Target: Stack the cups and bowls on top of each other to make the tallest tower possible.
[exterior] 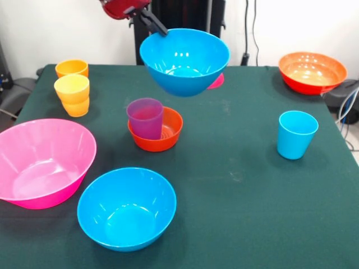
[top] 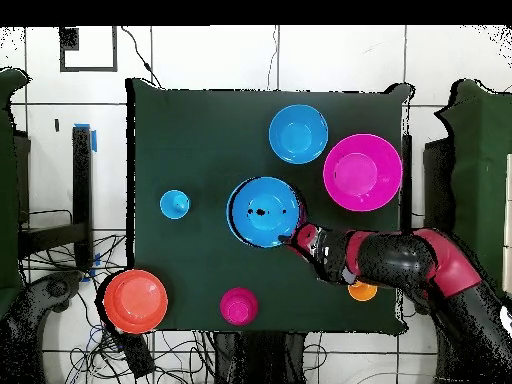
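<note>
Arm (top: 420, 262) glossy red with black segments; hand (exterior: 152, 22) seemingly dark, slim-fingered.

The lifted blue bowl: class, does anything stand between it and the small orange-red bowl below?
Yes. The gripper holds the blue bowl by its rim, tilted in the air. A purple cup stands upright inside the orange-red bowl, so the blue bowl would probably land on the cup before it reached that bowl.

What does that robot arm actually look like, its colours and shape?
The arm is thick and rounded, built of bulging segments in glossy red and black, like a chunky tube with joints. It ends in a small black gripper with thin dark fingers below a red wrist housing. No cables or markings on it are discernible.
</note>
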`<action>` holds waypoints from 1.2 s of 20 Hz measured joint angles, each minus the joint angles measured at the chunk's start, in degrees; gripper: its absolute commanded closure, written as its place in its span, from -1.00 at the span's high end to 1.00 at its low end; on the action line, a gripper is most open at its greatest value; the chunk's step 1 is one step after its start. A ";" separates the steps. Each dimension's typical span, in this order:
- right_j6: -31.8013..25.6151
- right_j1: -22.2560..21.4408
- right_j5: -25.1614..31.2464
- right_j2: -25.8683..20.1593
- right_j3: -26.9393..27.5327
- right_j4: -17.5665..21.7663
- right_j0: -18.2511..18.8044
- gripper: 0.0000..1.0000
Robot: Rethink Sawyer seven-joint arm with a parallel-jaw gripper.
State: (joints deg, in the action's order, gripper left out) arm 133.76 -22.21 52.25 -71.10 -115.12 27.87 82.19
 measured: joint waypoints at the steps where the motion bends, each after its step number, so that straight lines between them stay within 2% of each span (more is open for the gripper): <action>1: 0.00 0.00 0.11 -0.11 0.05 0.00 0.02 -1.00; 24: -0.31 0.51 0.14 -0.39 3.54 0.02 0.08 -1.00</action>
State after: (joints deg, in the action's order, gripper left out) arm 133.45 -21.70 52.39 -71.49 -111.58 27.90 82.27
